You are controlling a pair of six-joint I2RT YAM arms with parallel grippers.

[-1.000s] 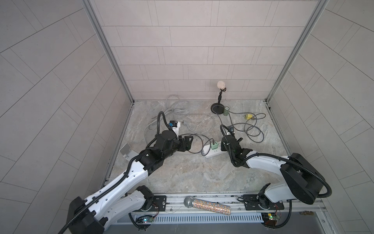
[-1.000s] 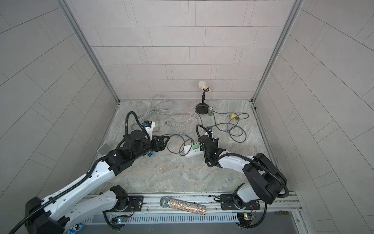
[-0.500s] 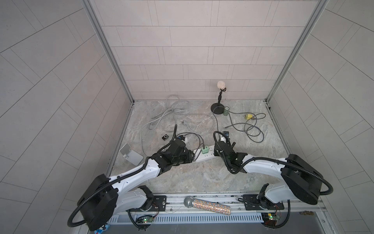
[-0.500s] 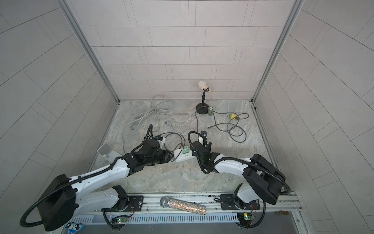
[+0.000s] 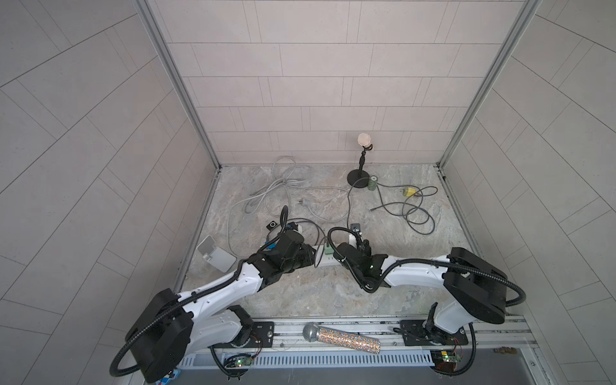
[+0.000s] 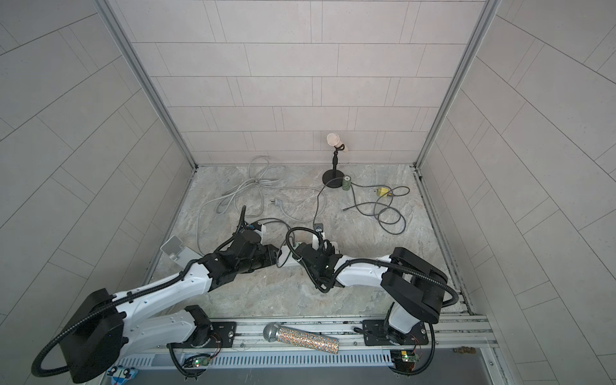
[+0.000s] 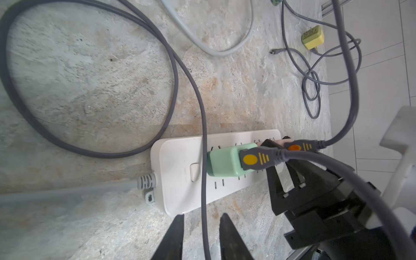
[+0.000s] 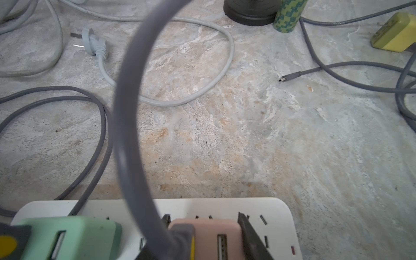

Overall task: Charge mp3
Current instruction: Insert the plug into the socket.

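Mp3 player (image 5: 272, 224) lies toward back wall from left tool (image 7: 201, 215); left arm nearer. We see it apart, straddling grey cable (image 7: 203, 126) lengthwise; right tool (image 8: 202, 216) clamped on pink charger (image 8: 209, 231). We'd pinch cable next.

A robotics lab test cell, seen from above. Plain grey panel walls (image 5: 316, 83) close in three sides, joined by bare aluminium corner posts (image 5: 178, 83). Two white and black robot arms (image 5: 226, 290) are mounted on a metal rail (image 5: 390, 326) along the front of a stone-patterned bench (image 5: 300, 293). Exposed circuit boards (image 5: 238, 364) show small green lights below it.
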